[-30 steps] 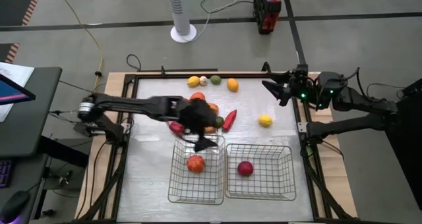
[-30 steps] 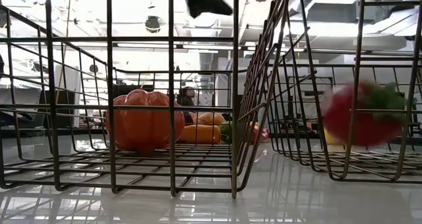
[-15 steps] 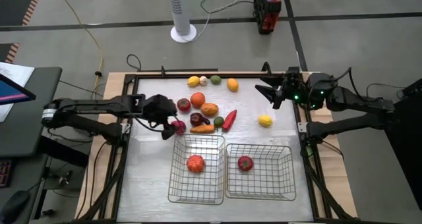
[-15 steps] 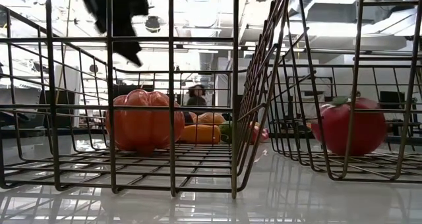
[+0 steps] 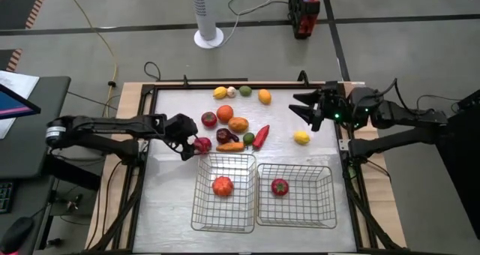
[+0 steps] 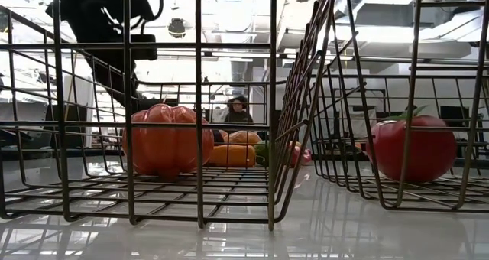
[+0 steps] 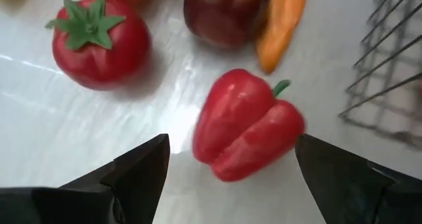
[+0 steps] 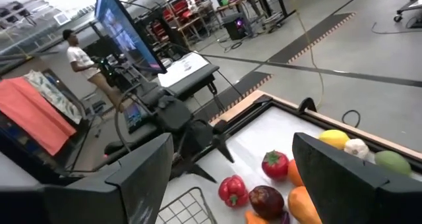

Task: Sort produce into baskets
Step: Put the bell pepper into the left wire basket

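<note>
My left gripper (image 5: 193, 145) is open, low over the table just left of the left basket's far corner. Its fingers stand on either side of a red bell pepper (image 7: 247, 125), apart from it; the pepper lies on its side on the table. Beside it lie a red tomato (image 7: 99, 39), a dark purple piece (image 7: 224, 13) and a carrot (image 7: 280, 26). My right gripper (image 5: 304, 109) is open and empty, raised over the table's far right, above a yellow lemon (image 5: 301, 137). Two wire baskets stand near the front: the left (image 5: 196, 202) holds an orange tomato (image 5: 222, 185), the right (image 5: 330, 199) a red tomato (image 5: 279, 186).
More produce lies at the far middle: a yellow piece (image 5: 220, 93), a whitish one (image 5: 232, 92), a green one (image 5: 244, 91), orange ones (image 5: 264, 97), a lime (image 5: 248, 139) and a long red pepper (image 5: 260, 136). A raised frame (image 5: 150, 105) rims the table. A person stands in the room beyond (image 8: 79, 56).
My left gripper has swung from above the left basket's far edge toward the table's left, then come down beside the red bell pepper. The red tomato in the right basket has rolled and come to rest upright. My right gripper has shifted a little toward the table's left.
</note>
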